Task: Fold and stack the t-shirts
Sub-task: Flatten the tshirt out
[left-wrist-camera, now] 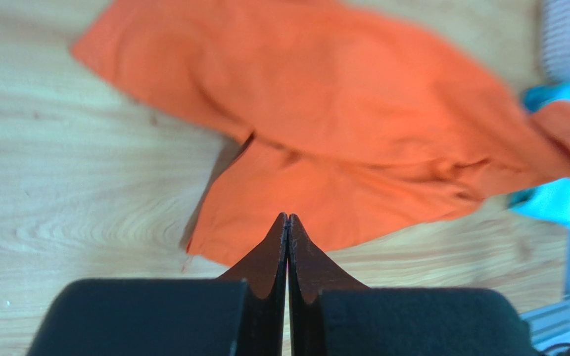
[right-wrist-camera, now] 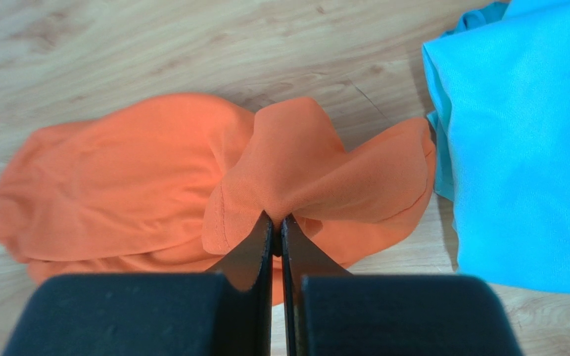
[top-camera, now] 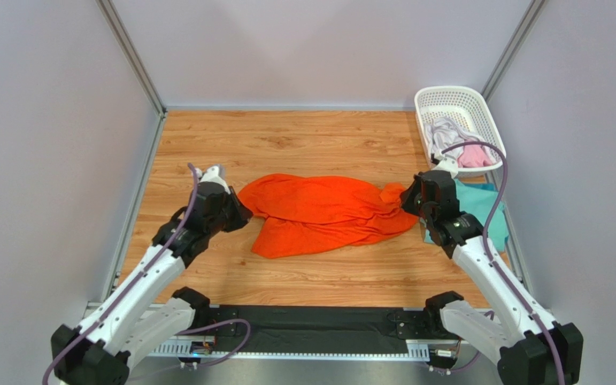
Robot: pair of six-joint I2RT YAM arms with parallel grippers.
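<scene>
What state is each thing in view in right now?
orange t-shirt, crumpled, unfolded.
teal t-shirt, lying flat and smooth.
white lattice basket, upright, holding a pale garment and a pink garment.
left gripper, shut at the orange t-shirt's edge; hold unclear.
right gripper, shut on the orange t-shirt's bunched end.

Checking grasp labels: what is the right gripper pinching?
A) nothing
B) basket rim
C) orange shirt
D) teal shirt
C: in the right wrist view, the right gripper is closed on a bunched fold of the orange shirt; the teal shirt lies off to the side, outside the fingers.
</scene>
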